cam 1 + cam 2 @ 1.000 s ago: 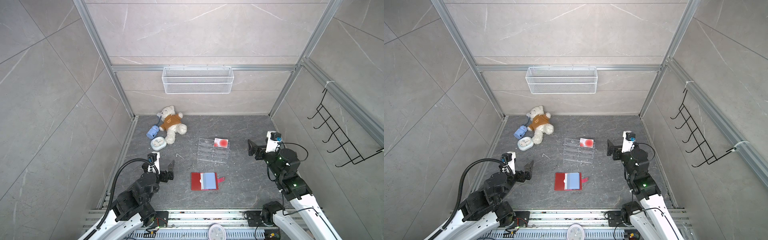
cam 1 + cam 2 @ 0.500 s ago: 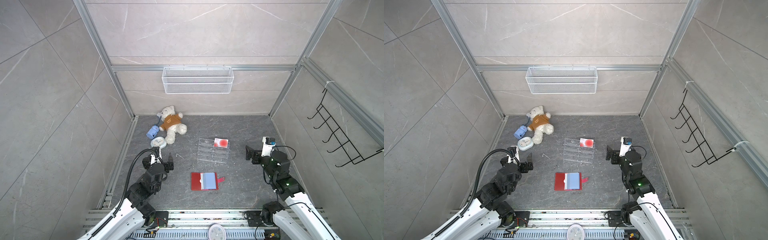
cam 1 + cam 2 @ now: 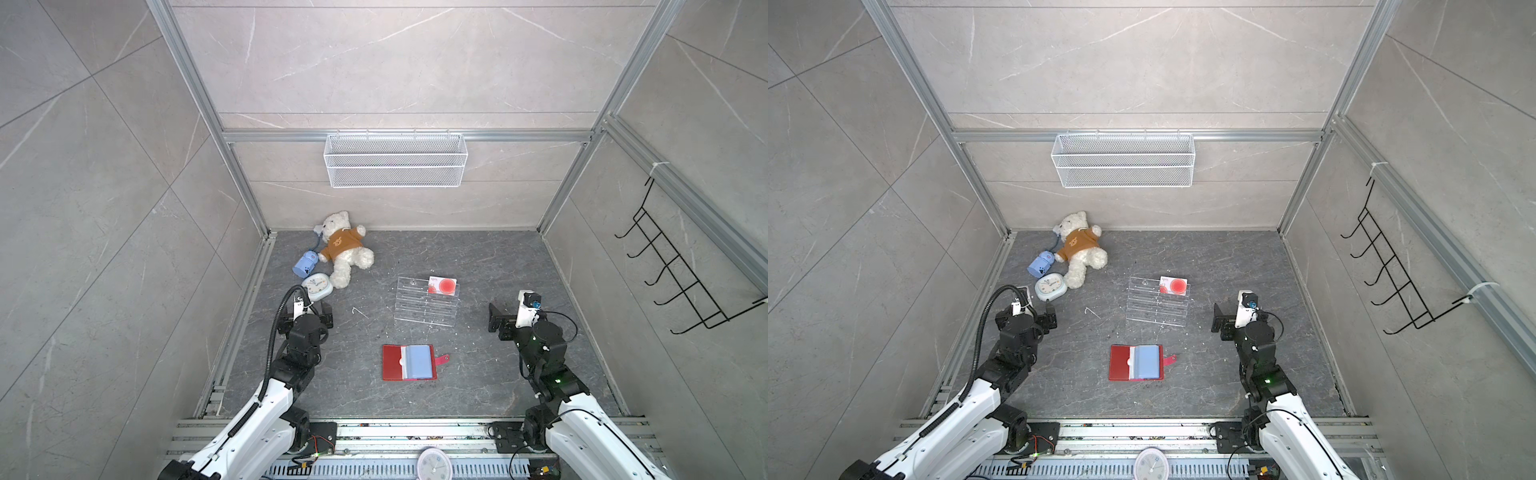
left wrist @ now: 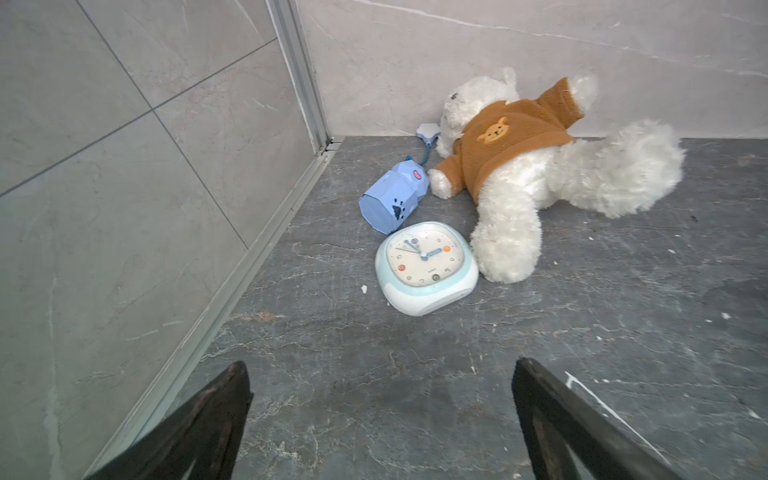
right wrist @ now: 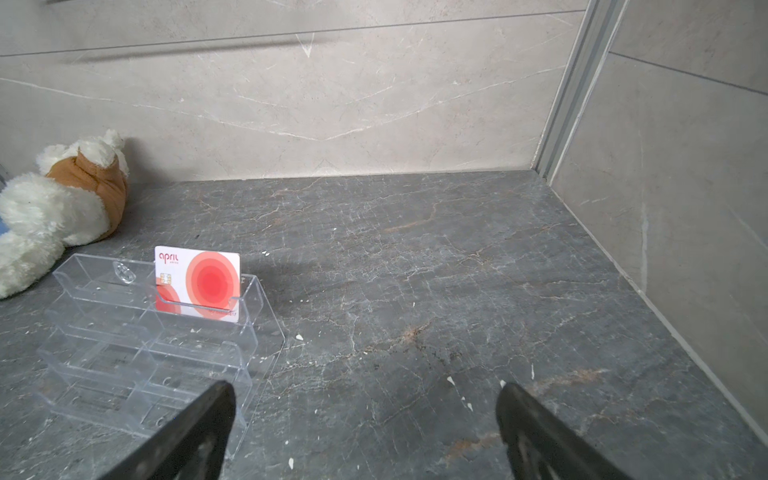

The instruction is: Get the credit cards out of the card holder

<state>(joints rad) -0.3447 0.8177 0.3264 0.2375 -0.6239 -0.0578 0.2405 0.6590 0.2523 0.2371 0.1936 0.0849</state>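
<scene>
While both arms wait at the counter's left and right edges, left jaws and right jaws wide and empty, the card holder lies open near the front edge. One credit card stands in the clear rack behind it. The sleeves' contents cannot be told. Recommended: pin the red cover, then pinch a card's edge and draw it out flat.

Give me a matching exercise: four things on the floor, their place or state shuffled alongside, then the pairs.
1 card holder
2 credit card
3 clock
4 teddy bear

a in the clear rack's rearmost tier
b near the back wall, wearing orange
c open flat, blue sleeves showing
d face up beside the bear's leg

Pairs: 1-c, 2-a, 3-d, 4-b
</scene>
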